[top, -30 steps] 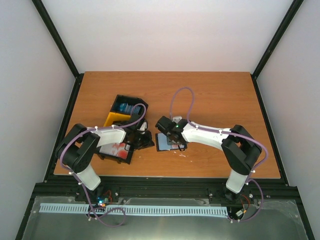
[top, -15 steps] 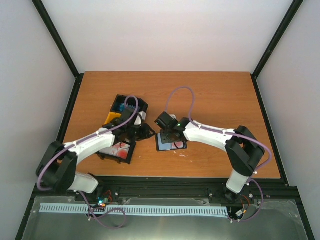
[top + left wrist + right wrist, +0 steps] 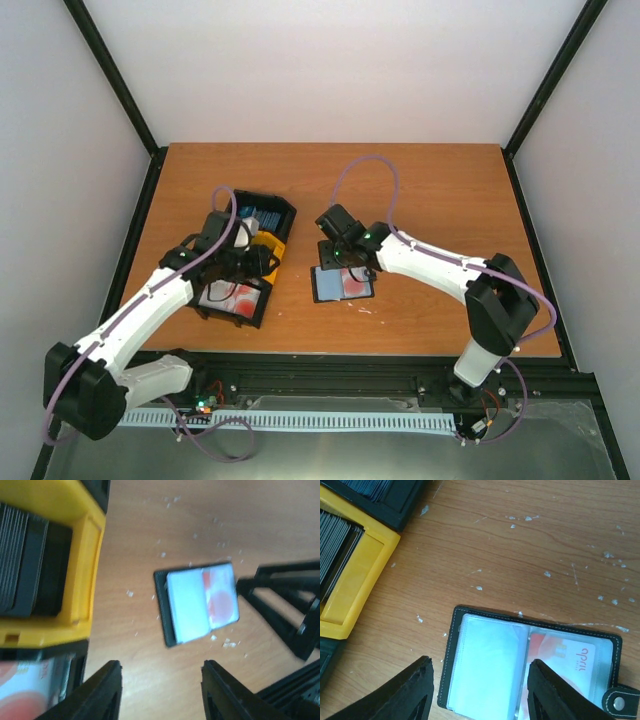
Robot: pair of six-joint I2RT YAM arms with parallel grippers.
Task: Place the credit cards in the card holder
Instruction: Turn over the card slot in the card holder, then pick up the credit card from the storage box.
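Card holder (image 3: 490, 670): lying open and flat, midway between the worktop's left and right edges, nearer the near edge. I am reading one white card with a red blotch (image 3: 567, 657) sitting in its right sleeve, and the left sleeve is looking vacant. Stock waiting toward the left edge: grey cards (image 3: 332, 550) in the yellow bin (image 3: 367, 572), blue cards (image 3: 262, 213) in a black bin (image 3: 291, 213), white-and-red cards (image 3: 235, 296) in a second black bin (image 3: 262, 312). Left gripper (image 3: 161, 695): hovering beside the yellow bin, fingers spread wide, carrying nothing. Right gripper (image 3: 477, 695): hanging over the holder, fingers parted, empty. I am judging the task barely begun.
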